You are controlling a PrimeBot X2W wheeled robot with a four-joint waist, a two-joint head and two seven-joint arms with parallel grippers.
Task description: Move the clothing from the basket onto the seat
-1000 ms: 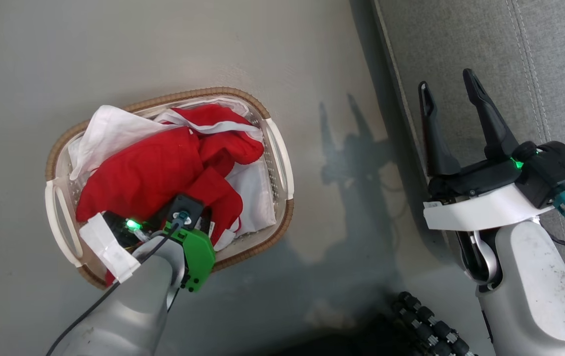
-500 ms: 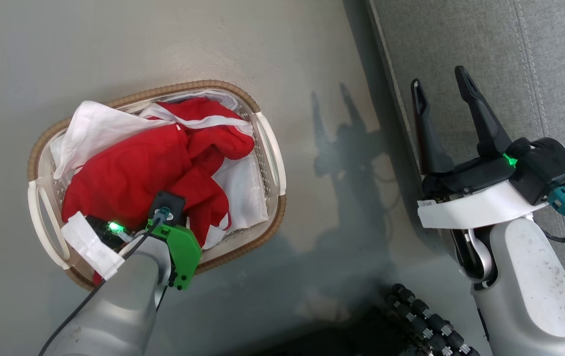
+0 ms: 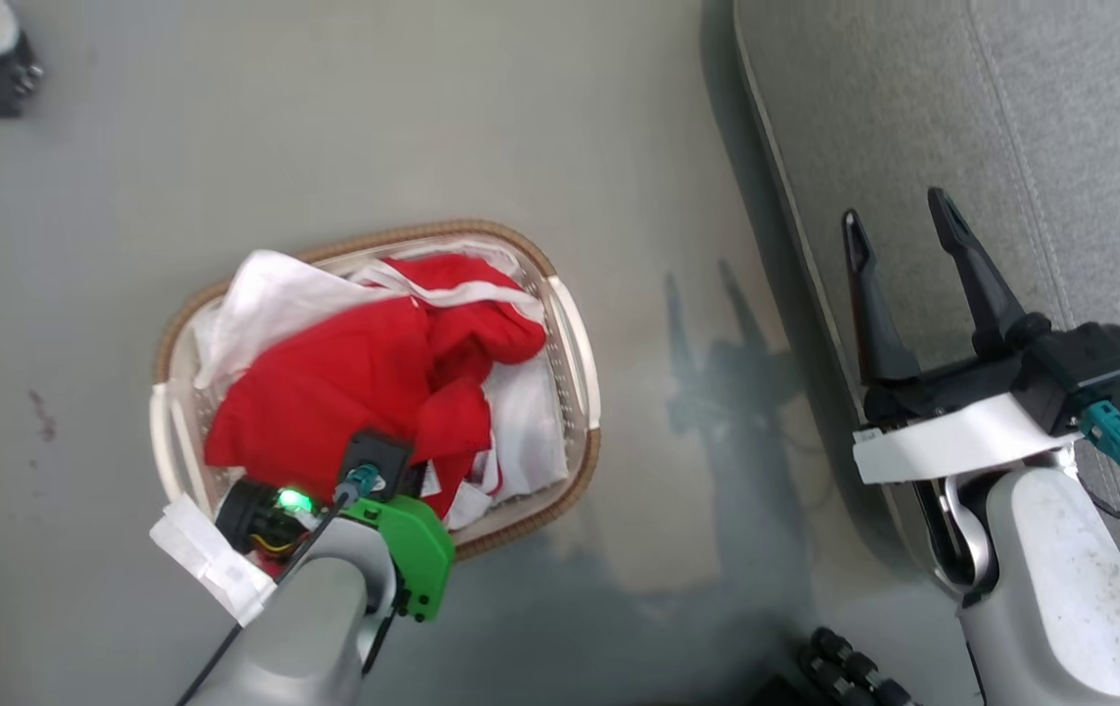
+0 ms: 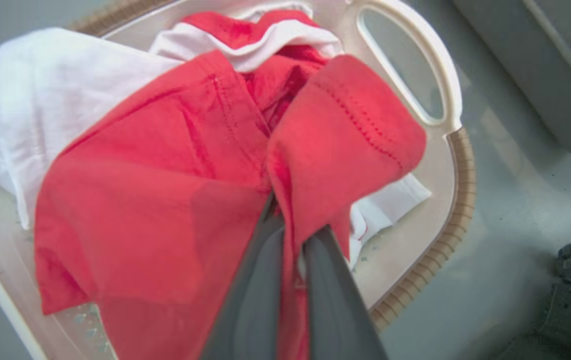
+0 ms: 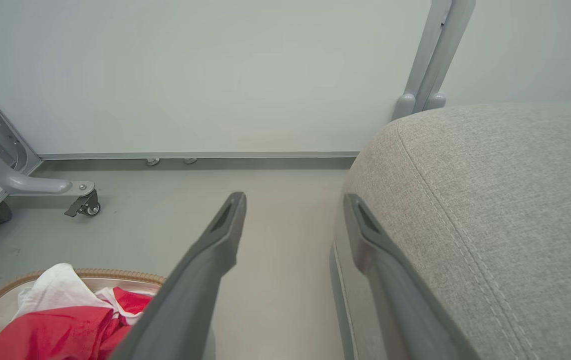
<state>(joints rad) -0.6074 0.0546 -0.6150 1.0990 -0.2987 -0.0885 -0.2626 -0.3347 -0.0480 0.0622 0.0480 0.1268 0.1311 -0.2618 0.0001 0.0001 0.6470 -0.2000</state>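
1. Red clothing [image 3: 354, 392] lies heaped in the basket [image 3: 587, 363], which stands on the grey floor [image 3: 325, 118] beside the seat [image 3: 913, 98].
2. Left claw [image 4: 289, 227] is pinched on a fold of the clothing.
3. Right claw [image 3: 895, 214] hangs spread, empty, over the seat's edge.

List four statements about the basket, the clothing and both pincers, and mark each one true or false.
1. The left pincer is shut on the clothing. True.
2. The right pincer holds a white cloth. False: it is open and empty.
3. The basket stands on the seat. False: it stands on the floor beside the seat.
4. The clothing lies in the basket. True.
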